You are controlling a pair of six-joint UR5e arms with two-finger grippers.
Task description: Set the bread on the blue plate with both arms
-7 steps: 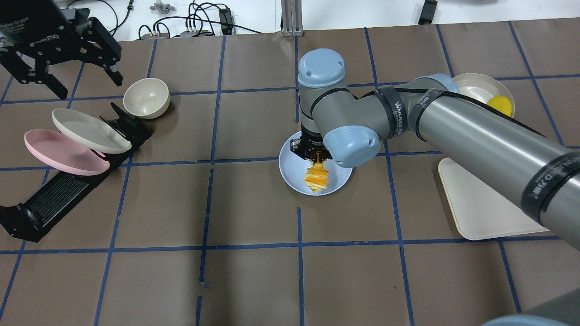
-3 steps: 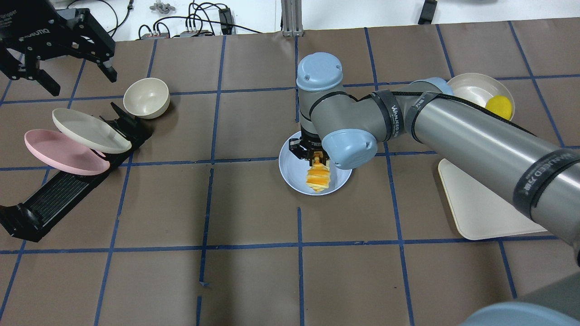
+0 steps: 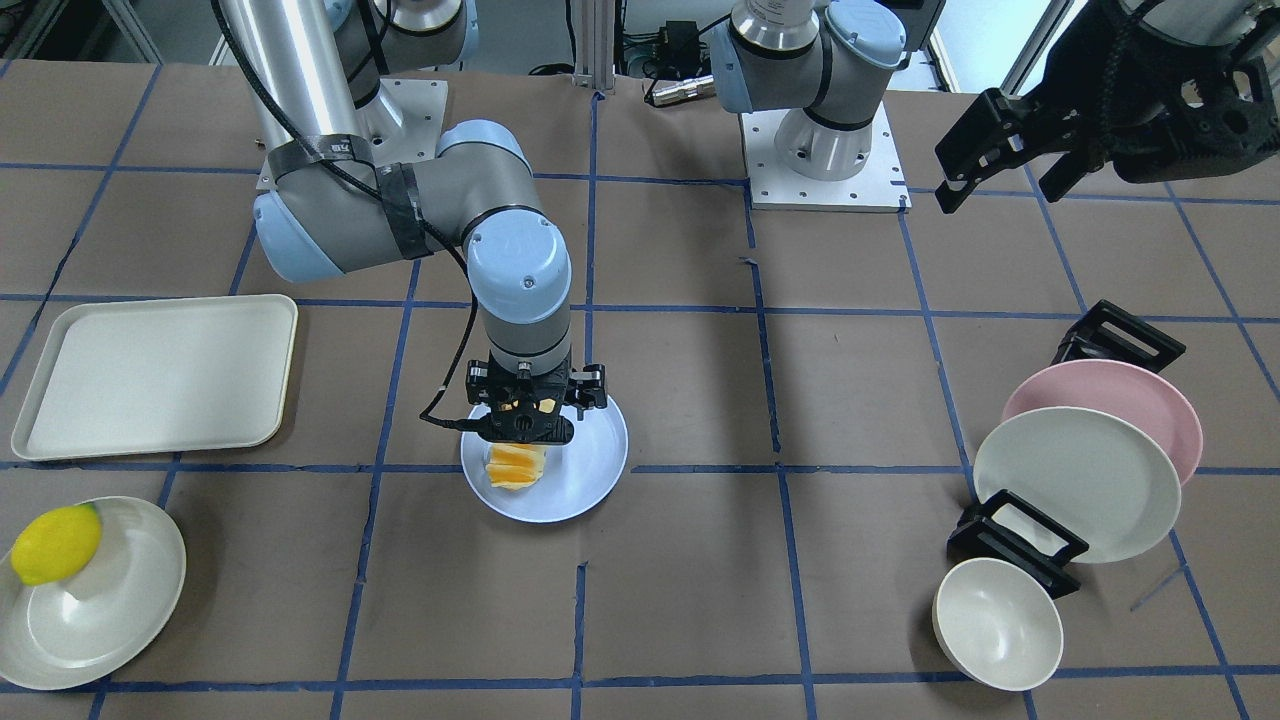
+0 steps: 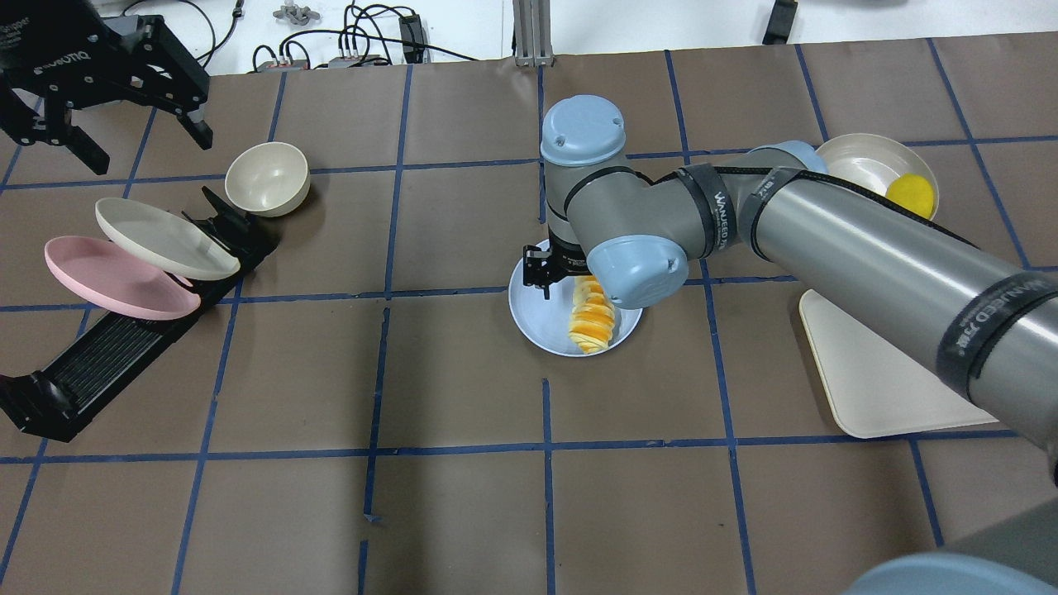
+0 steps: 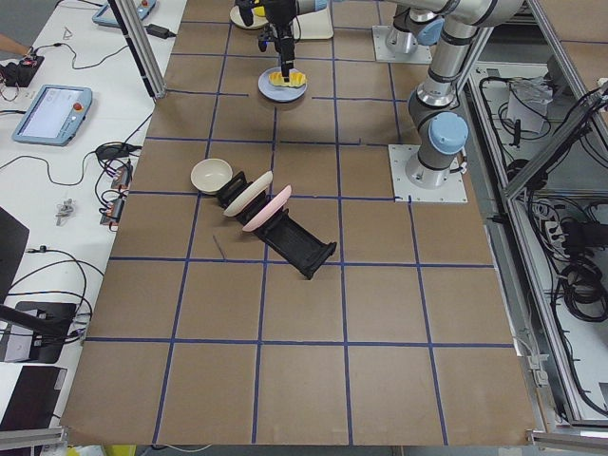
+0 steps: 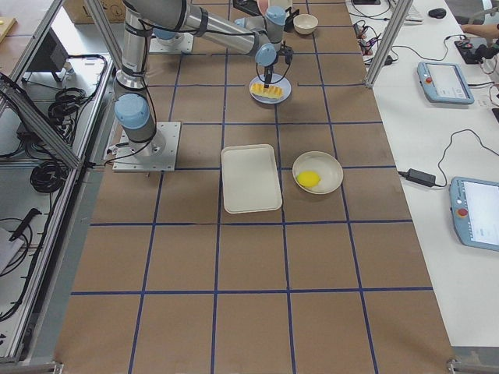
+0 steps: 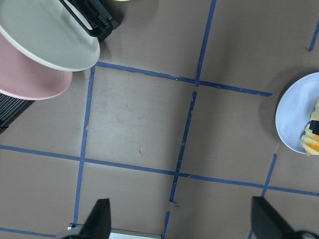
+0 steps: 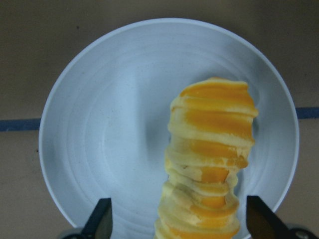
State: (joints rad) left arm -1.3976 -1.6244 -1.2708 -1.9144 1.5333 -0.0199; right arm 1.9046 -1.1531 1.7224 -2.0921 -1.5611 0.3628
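There the bread point(image 4: 592, 318) lay on the blue plate point(image 4: 533, 318); the right end effector point(image 8: 180, 219) stood spread wide over it, holding nothing; the left end effector point(image 7: 183, 221) gaped empty.

On the blue plate point(image 3: 596, 452), the bread point(image 3: 515, 469), partly hidden under the right tool point(image 3: 528, 408) straight above it, jaws spread wide. Well away from the plate, toward the view's top right, the left tool point(image 3: 995, 193), over the tabletop point(image 3: 680, 600), jaws apart.

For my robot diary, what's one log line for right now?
bread: lying on blue plate | right gripper: open, over bread | left gripper: open, empty
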